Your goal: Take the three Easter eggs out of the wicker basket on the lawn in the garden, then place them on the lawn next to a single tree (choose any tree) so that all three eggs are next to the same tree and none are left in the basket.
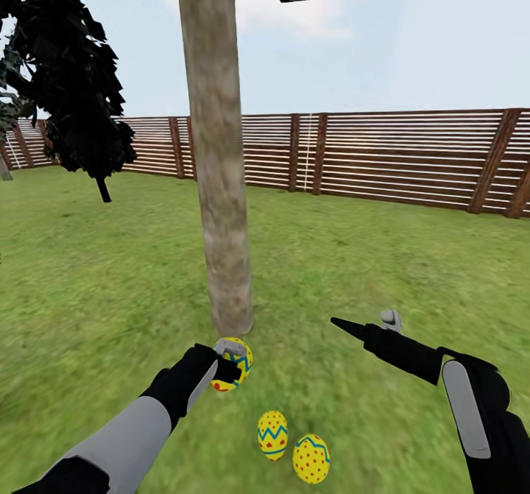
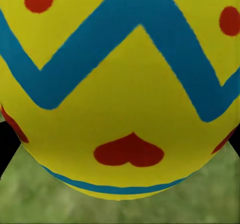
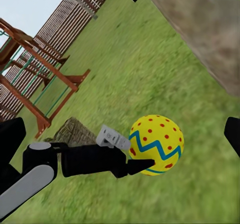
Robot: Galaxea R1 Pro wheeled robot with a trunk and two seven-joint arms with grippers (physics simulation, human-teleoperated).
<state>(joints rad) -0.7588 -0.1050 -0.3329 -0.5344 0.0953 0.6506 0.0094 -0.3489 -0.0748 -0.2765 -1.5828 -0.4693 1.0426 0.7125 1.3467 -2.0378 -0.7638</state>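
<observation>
Left end effector (image 1: 223,365) closed on one Easter egg (image 1: 234,362), held up in front of tree (image 1: 218,185), well above the lawn (image 1: 110,273); yellow shell with blue zigzag and red marks seen close up (image 2: 120,99) in left wrist view. Other two Easter eggs (image 1: 272,434) (image 1: 311,459) lying on grass near same trunk, side by side, on robot's side. Right end effector (image 1: 368,325) open, empty, hovering right of trunk. Fence (image 1: 412,155) well behind tree; wicker basket (image 3: 74,132) and play frame (image 3: 35,59) seen in right wrist view.
</observation>
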